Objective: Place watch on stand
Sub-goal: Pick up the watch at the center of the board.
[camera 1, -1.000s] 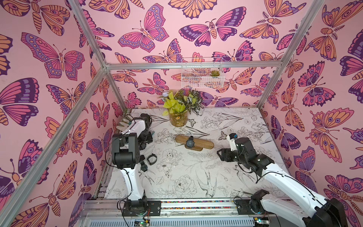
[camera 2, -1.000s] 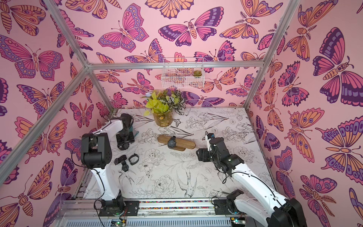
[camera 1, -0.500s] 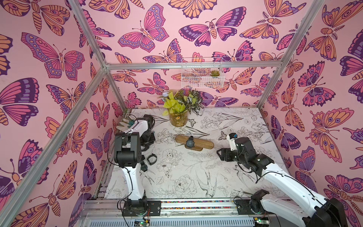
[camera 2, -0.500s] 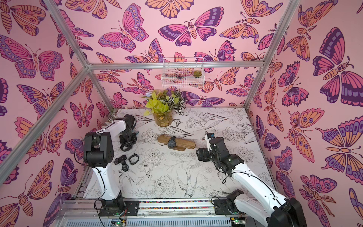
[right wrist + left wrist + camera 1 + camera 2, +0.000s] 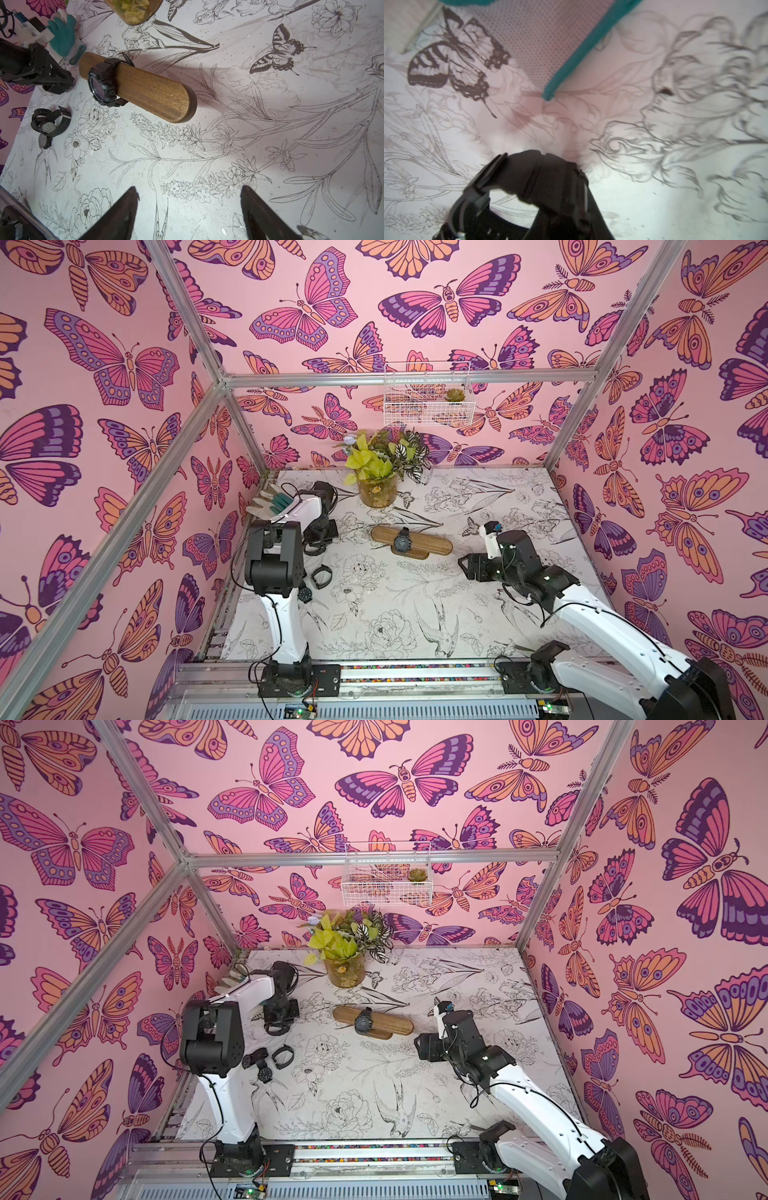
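Floral-print tabletop (image 5: 415, 605) inside butterfly walls. We find the left gripper (image 5: 316, 545) centre-left, jaws hidden behind a black watch (image 5: 542, 187); grip unclear. The right gripper (image 5: 189, 188) gapes empty. Mid-frame, the stand (image 5: 432, 545) carries a second watch (image 5: 402, 539).

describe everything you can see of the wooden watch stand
The long brown wooden stand is a flat-topped bar with rounded ends and visible grain, lying level on a smaller oval wooden base, mid-table on the flower-printed tabletop. A chunky black wristwatch is strapped around it, nearer one end. Nothing else touches it.
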